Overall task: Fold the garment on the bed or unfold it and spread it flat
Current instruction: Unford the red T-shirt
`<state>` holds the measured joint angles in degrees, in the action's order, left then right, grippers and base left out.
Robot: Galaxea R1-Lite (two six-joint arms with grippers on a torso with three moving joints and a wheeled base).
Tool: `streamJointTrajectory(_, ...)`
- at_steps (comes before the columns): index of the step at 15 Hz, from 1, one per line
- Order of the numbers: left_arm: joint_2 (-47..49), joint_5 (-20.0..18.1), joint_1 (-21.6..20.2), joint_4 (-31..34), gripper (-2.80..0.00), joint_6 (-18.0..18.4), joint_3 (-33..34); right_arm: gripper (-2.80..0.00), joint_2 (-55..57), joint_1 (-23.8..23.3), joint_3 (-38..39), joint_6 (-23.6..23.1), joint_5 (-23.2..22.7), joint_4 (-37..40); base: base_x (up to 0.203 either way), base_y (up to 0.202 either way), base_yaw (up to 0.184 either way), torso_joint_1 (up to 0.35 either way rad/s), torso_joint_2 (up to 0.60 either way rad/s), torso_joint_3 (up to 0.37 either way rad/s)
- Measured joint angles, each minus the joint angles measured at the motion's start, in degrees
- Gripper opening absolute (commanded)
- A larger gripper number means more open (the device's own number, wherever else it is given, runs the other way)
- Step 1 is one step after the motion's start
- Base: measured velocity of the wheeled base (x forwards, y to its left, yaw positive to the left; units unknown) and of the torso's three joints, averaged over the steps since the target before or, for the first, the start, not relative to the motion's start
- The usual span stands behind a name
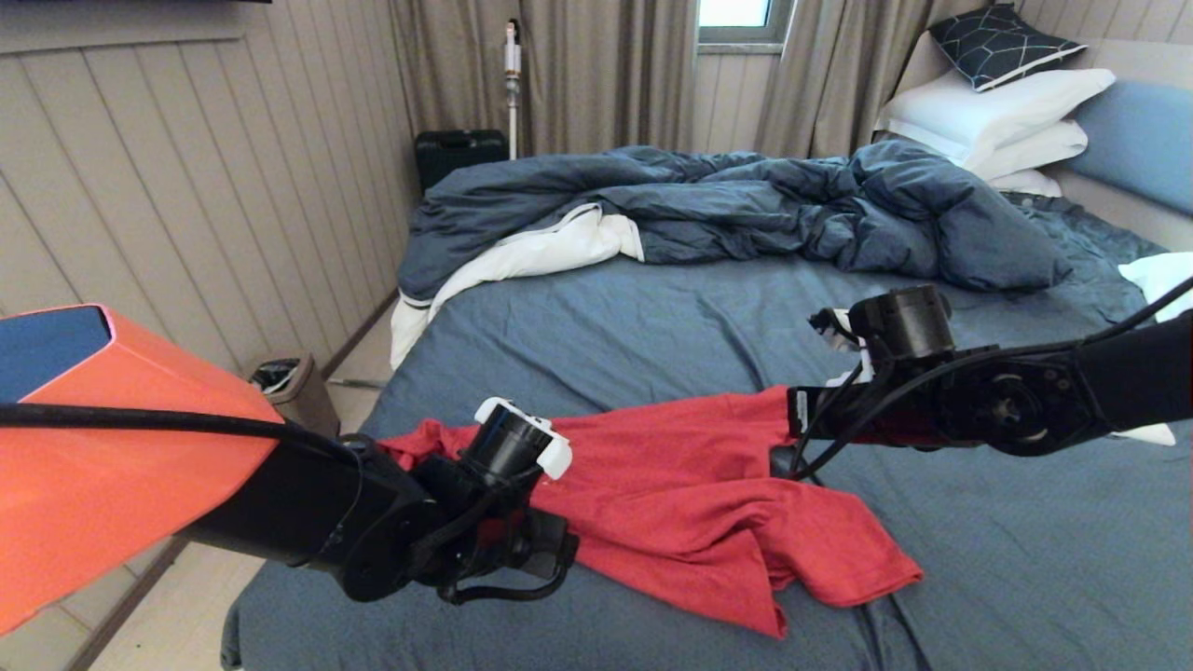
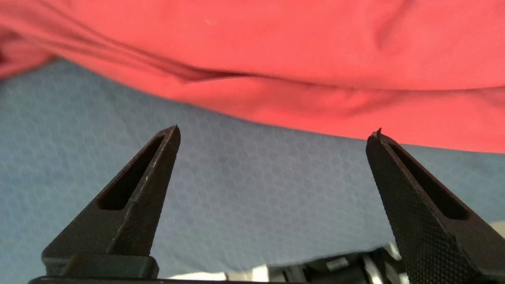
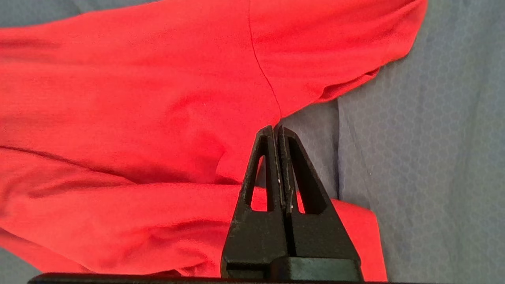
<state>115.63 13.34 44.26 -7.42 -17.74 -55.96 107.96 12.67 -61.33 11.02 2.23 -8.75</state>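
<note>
The red garment (image 1: 671, 503) lies rumpled across the near part of the bed (image 1: 1025, 559), one sleeve (image 1: 839, 559) spread toward me. My right gripper (image 3: 275, 128) hovers over the garment's right end, shut, its tips pinching the red cloth (image 3: 158, 98) where the sleeve seam ends. At the garment's left end my left arm (image 1: 373, 522) reaches in. My left gripper (image 2: 276, 132) is open wide just above the blue-grey sheet (image 2: 256, 189), with nothing between the fingers. The garment's edge (image 2: 315, 110) lies a little beyond its tips. No print shows on the cloth.
A rumpled dark blue duvet (image 1: 746, 205) fills the far half of the bed, with white pillows (image 1: 997, 112) stacked at the far right. On the floor by the bed's left side stand a small bin (image 1: 294, 387) and, farther back, a black case (image 1: 459, 154).
</note>
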Motion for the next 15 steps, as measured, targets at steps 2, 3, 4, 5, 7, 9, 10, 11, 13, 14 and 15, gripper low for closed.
streamJointTrajectory(2, 0.19, -0.11, 0.02, 5.44, 0.00, -1.76, -3.43, -2.80, 0.11, 0.09, -0.89, 0.02, -0.06, 2.24, 0.000, 0.000, 0.000, 0.000, 0.00, 0.000)
streamJointTrajectory(3, 0.38, -0.25, 0.02, 8.15, 0.00, -2.94, -5.22, -2.80, 0.22, 0.06, -1.76, 0.14, -0.11, 4.26, 0.000, 0.000, 0.000, 0.000, 0.00, 0.000)
streamJointTrajectory(4, 0.69, -0.76, 0.00, 11.36, 0.00, -4.50, -7.57, -2.80, 0.40, 0.01, -2.94, 0.55, -0.23, 6.45, 0.000, 0.000, 0.000, 0.000, 0.00, 0.000)
streamJointTrajectory(5, 1.14, -1.80, 0.02, 15.17, 0.00, -6.41, -10.80, -2.80, 0.64, -0.12, -3.97, 1.02, -0.26, 7.97, 0.000, 0.000, 0.000, 0.000, 0.00, 0.000)
streamJointTrajectory(7, 2.02, -4.38, 0.02, 23.40, 0.00, -11.35, -16.88, -2.80, 0.87, -0.27, -4.70, 1.13, -0.26, 8.31, 0.000, 0.000, 0.000, 0.000, 0.00, 0.000)
streamJointTrajectory(9, 2.87, -5.56, 0.02, 29.68, 0.00, -14.83, -20.60, -2.80, 0.87, -0.29, -4.79, 1.25, -0.30, 8.34, 0.000, 0.000, 0.000, 0.000, 0.00, 0.000)
streamJointTrajectory(10, 3.19, -5.51, 0.02, 30.55, 0.00, -15.51, -21.16, -2.80, 0.87, -0.32, -4.88, 1.32, -0.30, 8.34, 0.000, 0.000, 0.000, 0.000, 0.00, 0.000)
streamJointTrajectory(11, 3.39, -5.43, -0.04, 30.93, 0.00, -16.29, -21.38, -2.80, 0.89, -0.33, -4.90, 1.32, -0.30, 8.29, 0.000, 0.000, 0.000, 0.000, 0.00, 0.000)
streamJointTrajectory(13, 4.05, -5.18, -0.28, 30.67, 0.00, -16.56, -21.79, -2.80, 0.92, -0.43, -4.95, 1.32, -0.31, 8.27, 0.000, 0.000, 0.000, 0.000, 0.00, 0.000)
streamJointTrajectory(14, 4.71, -4.94, -0.37, 29.77, 0.00, -16.30, -22.01, -2.80, 0.94, -0.50, -4.95, 1.32, -0.33, 8.27, 0.000, 0.000, 0.000, 0.000, 0.00, 0.000)
streamJointTrajectory(15, 5.50, -4.80, -0.44, 28.59, 0.00, -16.09, -22.14, -2.80, 0.94, -0.60, -4.95, 1.32, -0.33, 8.20, 0.000, 0.000, 0.000, 0.000, 0.00, 0.000)
